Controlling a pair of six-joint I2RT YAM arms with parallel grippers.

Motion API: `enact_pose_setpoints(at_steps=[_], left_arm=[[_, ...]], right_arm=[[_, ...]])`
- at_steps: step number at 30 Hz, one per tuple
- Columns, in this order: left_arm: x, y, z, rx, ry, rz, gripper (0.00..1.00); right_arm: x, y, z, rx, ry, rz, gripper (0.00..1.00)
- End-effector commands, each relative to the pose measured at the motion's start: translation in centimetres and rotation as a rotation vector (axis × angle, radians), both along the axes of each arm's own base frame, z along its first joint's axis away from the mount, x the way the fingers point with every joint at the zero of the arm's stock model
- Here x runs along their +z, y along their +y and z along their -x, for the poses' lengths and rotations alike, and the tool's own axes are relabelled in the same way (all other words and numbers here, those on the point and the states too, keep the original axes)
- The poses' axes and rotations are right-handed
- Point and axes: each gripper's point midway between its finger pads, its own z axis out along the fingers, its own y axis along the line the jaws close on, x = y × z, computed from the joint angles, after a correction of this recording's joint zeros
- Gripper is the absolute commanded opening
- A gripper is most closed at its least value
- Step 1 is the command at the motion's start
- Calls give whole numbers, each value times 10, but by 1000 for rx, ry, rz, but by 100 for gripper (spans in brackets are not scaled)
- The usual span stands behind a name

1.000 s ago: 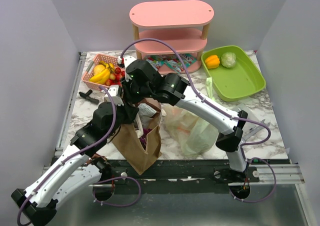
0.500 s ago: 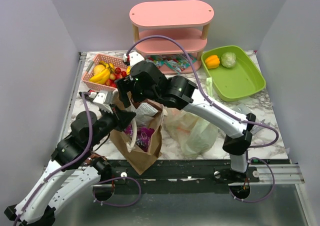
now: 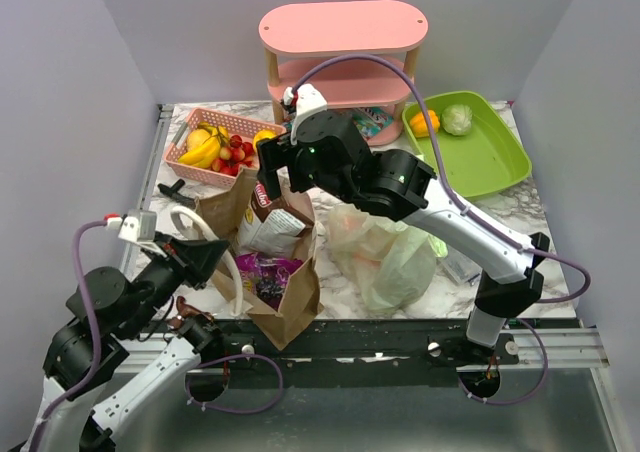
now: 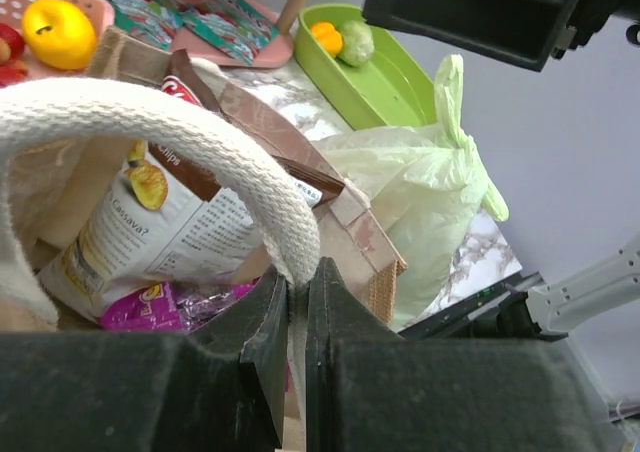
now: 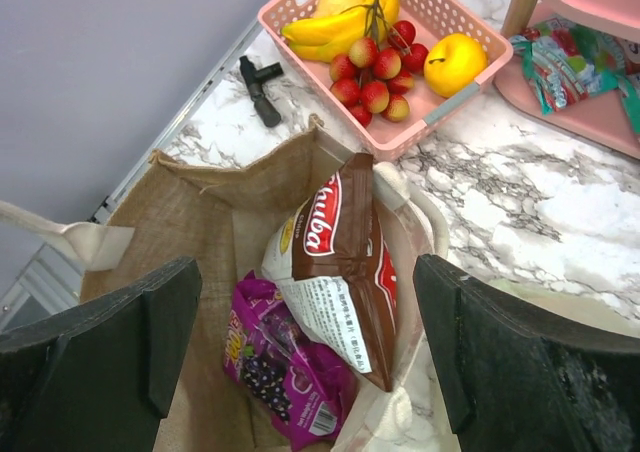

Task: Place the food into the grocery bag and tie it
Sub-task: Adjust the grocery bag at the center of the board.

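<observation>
The pale-green grocery bag [image 3: 390, 257] lies crumpled on the marble, just right of a stiff brown bag [image 3: 292, 297]. Inside the brown bag stand a white-and-brown snack pack [image 5: 340, 262] and a purple pack [image 5: 280, 372]. My left gripper [image 4: 297, 292] is shut on the brown bag's white woven handle [image 4: 150, 122], at the bag's near-left side [image 3: 215, 257]. My right gripper [image 5: 310, 322] hangs open above the brown bag's mouth with nothing between its fingers. More food sits in the pink basket [image 3: 205, 142] and the green tray [image 3: 490, 162].
The basket [image 5: 400, 52] at the back left holds bananas, red fruit and a yellow fruit. The green tray at the back right holds an orange pepper [image 3: 425, 122] and a pale cabbage [image 3: 457, 119]. A pink shelf [image 3: 340, 32] with snack packets stands behind. A black tool [image 3: 178, 192] lies at the left.
My right gripper opened, left the snack pack in the brown bag and rose back toward the shelf. My left arm drew back to the near left, still holding the white handle.
</observation>
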Motion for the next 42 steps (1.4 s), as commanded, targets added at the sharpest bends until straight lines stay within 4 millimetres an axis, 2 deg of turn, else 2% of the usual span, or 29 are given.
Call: enact_pose_setpoints(at_steps=[1, 5, 10, 17, 21, 25, 28, 35, 38, 42], left_arm=[[-7, 34, 14, 131, 65, 66, 0], [-22, 55, 30, 190, 116, 116, 0], [-39, 74, 48, 234, 161, 165, 10], [-58, 100, 65, 321, 224, 221, 19], [-59, 114, 76, 347, 212, 296, 25], [-61, 123, 83, 368, 208, 335, 40], [-63, 128, 87, 381, 218, 344, 47], [-68, 144, 96, 429, 228, 386, 51], [-70, 154, 103, 470, 237, 395, 53], [-62, 172, 116, 510, 173, 426, 55]], right_arm=[[-17, -6, -5, -49, 14, 39, 96], [-39, -3, -5, -49, 46, 77, 96], [-65, 4, -10, -48, 92, 119, 97], [-91, 12, -11, -37, 139, 156, 97], [-104, 16, -11, -23, 167, 164, 97], [-115, 16, -13, -24, 184, 180, 97], [-126, 16, -13, -21, 198, 202, 97], [-151, 6, -20, -48, 220, 260, 97], [-155, -3, -26, -81, 213, 287, 97], [-152, -10, -33, -95, 207, 288, 98]])
